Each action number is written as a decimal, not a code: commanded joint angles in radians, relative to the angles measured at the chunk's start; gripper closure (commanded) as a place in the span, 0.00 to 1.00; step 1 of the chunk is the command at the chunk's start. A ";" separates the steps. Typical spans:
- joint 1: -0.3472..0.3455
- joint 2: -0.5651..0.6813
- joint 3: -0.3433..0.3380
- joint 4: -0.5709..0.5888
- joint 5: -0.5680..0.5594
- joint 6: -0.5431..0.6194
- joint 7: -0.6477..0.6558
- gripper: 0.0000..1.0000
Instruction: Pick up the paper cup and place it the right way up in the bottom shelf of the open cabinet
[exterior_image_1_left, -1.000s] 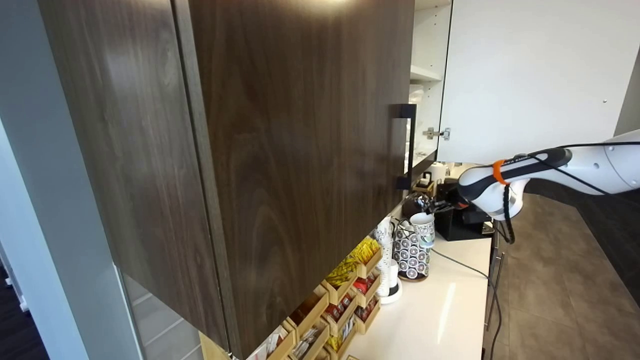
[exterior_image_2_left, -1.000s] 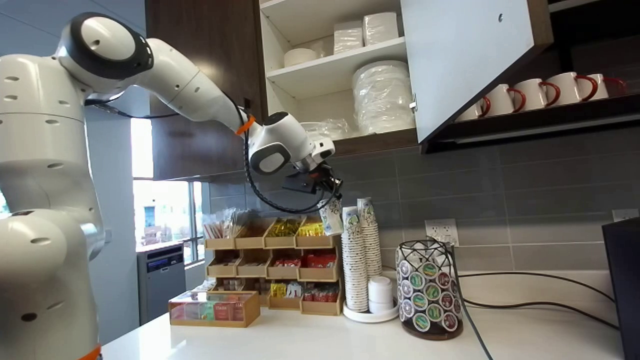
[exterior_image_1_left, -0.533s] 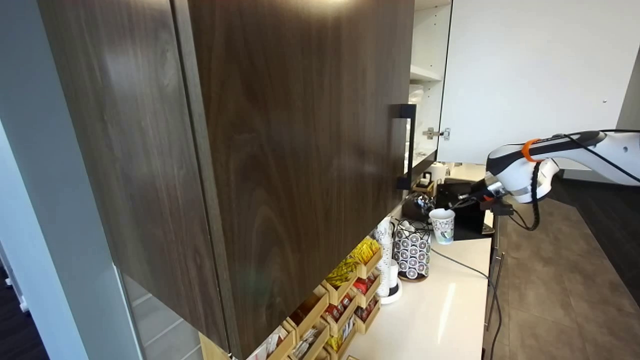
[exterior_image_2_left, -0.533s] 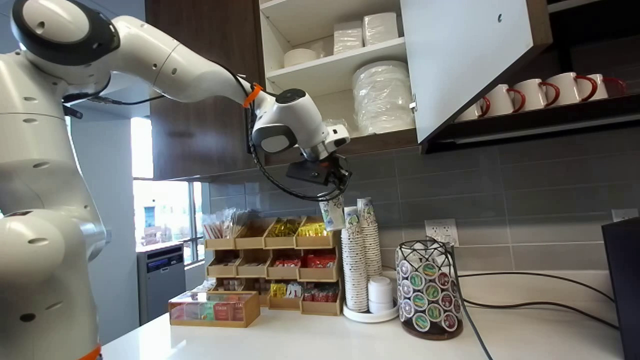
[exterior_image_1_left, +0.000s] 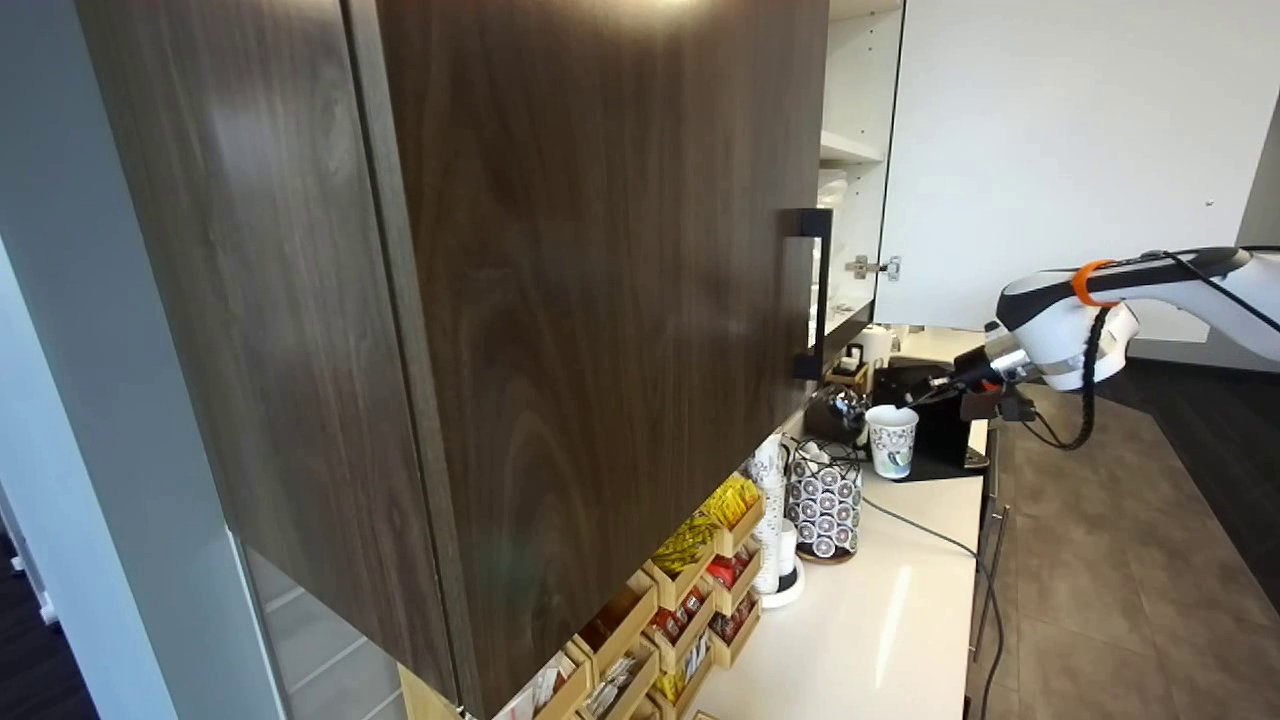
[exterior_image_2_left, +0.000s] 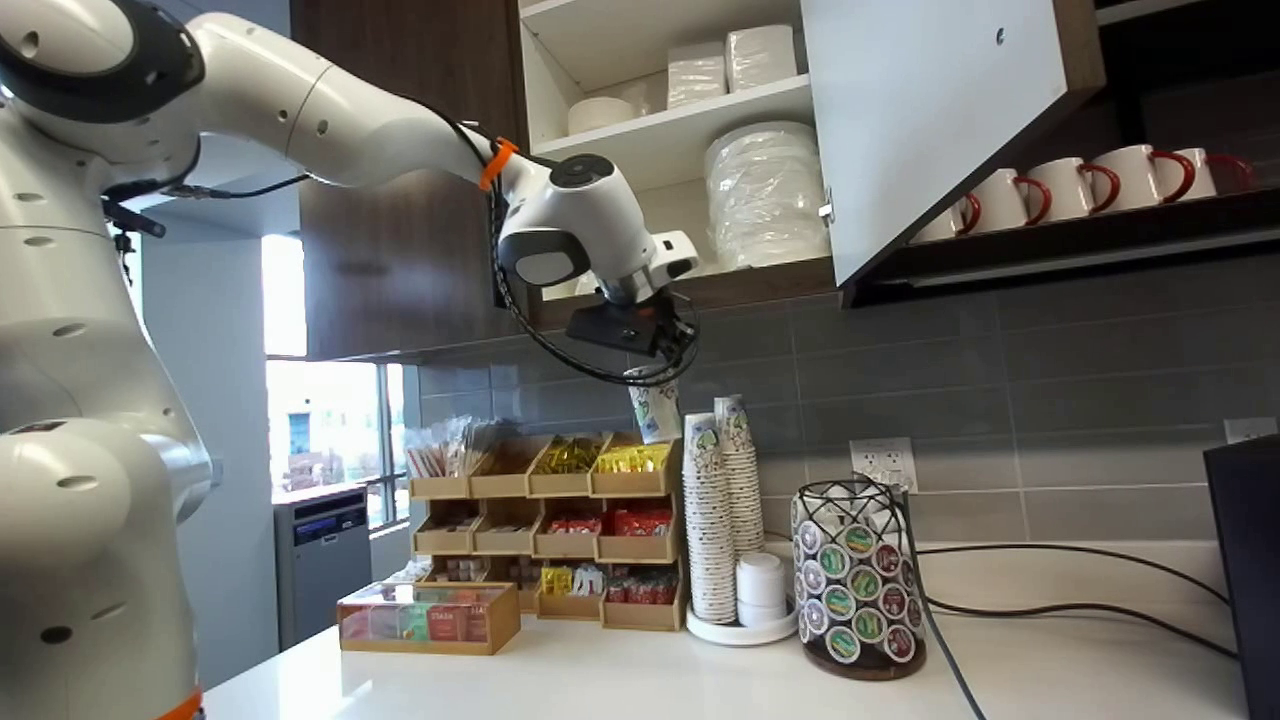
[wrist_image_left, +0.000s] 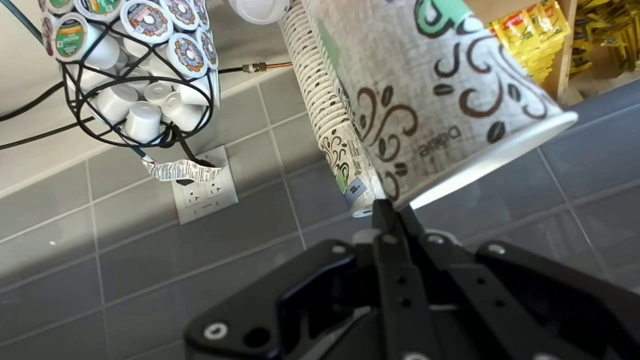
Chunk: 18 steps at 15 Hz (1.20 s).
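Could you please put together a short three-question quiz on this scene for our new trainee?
1. Multiple choice: which way does the mouth of the paper cup face? A: down; B: up; C: straight sideways.
2. True or false: the paper cup already stands on the bottom shelf.
3. Fill in: in an exterior view, the mugs have ____ handles.

Key: 1. B. 2. False; the gripper pinches it by its rim, outside the open cabinet. 3. Red.

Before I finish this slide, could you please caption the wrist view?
The gripper pinches a patterned paper cup by its rim, with stacked cups and a wall outlet beyond.
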 joint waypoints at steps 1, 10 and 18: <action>0.094 0.005 -0.085 0.010 0.003 0.001 0.001 0.99; 0.177 -0.046 -0.220 0.140 0.008 -0.047 0.011 0.99; 0.192 -0.059 -0.245 0.239 -0.008 -0.157 0.061 0.99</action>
